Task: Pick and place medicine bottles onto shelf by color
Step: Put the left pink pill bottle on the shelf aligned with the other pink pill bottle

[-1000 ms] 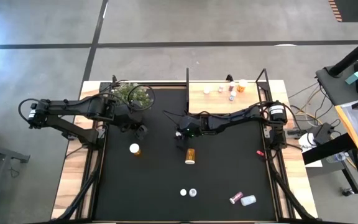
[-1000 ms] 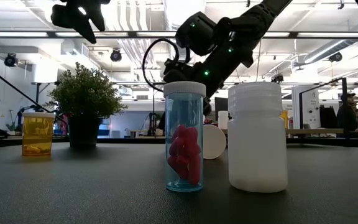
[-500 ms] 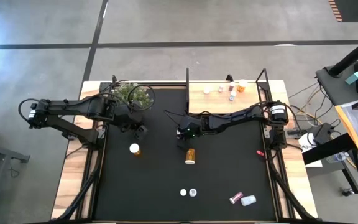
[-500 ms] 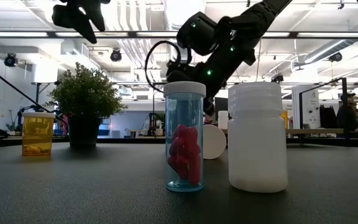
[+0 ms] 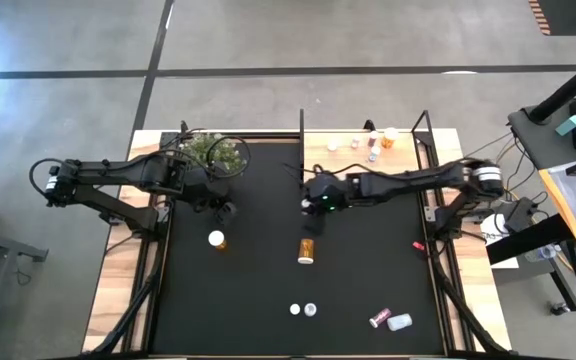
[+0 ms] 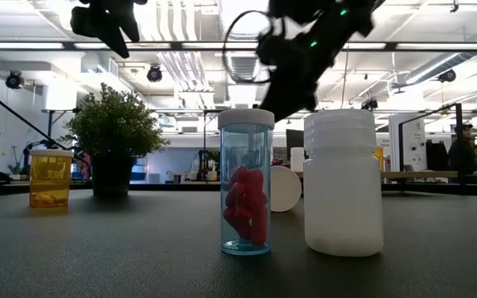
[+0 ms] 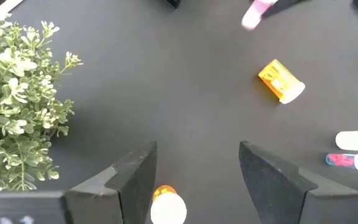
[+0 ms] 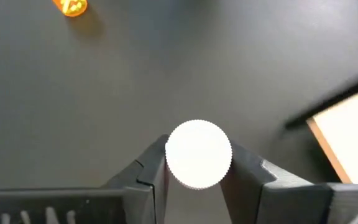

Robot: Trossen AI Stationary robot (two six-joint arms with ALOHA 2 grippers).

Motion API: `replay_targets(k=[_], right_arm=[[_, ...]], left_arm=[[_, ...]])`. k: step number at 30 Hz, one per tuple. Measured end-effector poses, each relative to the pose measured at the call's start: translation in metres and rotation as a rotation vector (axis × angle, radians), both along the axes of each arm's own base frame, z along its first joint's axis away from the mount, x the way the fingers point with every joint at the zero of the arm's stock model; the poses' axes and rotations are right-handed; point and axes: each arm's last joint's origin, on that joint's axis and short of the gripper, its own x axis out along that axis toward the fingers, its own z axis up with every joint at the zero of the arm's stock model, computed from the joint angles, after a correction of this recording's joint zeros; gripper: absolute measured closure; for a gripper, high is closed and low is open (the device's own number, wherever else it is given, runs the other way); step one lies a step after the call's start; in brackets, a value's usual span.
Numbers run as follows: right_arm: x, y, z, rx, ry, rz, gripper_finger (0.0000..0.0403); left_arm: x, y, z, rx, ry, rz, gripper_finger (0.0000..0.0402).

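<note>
My right gripper (image 5: 313, 205) (image 8: 197, 167) is shut on a white-capped medicine bottle (image 8: 199, 154), high above the black mat just near of the shelf (image 5: 368, 158). The shelf holds several small bottles (image 5: 372, 143). My left gripper (image 5: 224, 211) (image 7: 197, 180) is open and empty above an upright orange bottle (image 5: 216, 239) (image 7: 167, 208). Another orange bottle (image 5: 307, 250) lies on its side mid-mat. Two tiny bottles (image 5: 302, 310) stand near the front. A pink bottle (image 5: 378, 318) and a white bottle (image 5: 400, 322) lie at the front right. My right gripper pinches the bottle between its two fingers, at or just under the white cap's rim (image 8: 171, 155). The fingers point down from above. The cap hides the bottle's body. The bottle is upright, cap up, lifted clear of the mat.
A potted green plant (image 5: 213, 152) stands at the far left beside my left gripper. The shelf's black posts (image 5: 301, 125) rise at the far edge. A small red speck (image 5: 418, 245) lies on the mat's right. Close in the low view stand a pink-pill bottle (image 6: 246, 182) and a white bottle (image 6: 344, 182).
My right gripper has gone up and toward the table's right and far edge, toward the shelf, still shut on the white-capped bottle. The left arm has kept still.
</note>
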Motion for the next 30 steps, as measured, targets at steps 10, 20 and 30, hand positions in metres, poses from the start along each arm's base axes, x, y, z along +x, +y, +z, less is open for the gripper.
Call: replay_targets(k=[10,20,30], right_arm=[[-0.077,-0.013,0.012,-0.058,-0.136,-0.563,0.0295],[-0.102,-0.036,-0.015,0.035,-0.261,-1.063,0.0299],[-0.096,-0.053,-0.035,-0.088,-0.198,-1.153,0.0300]], left_arm=[[-0.003,0.003,0.002,0.107,0.017,-0.032,0.0191],[-0.013,0.021,0.015,0.264,0.015,-0.053,0.0191],[-0.024,0.031,0.025,0.392,0.008,-0.117,0.0191]])
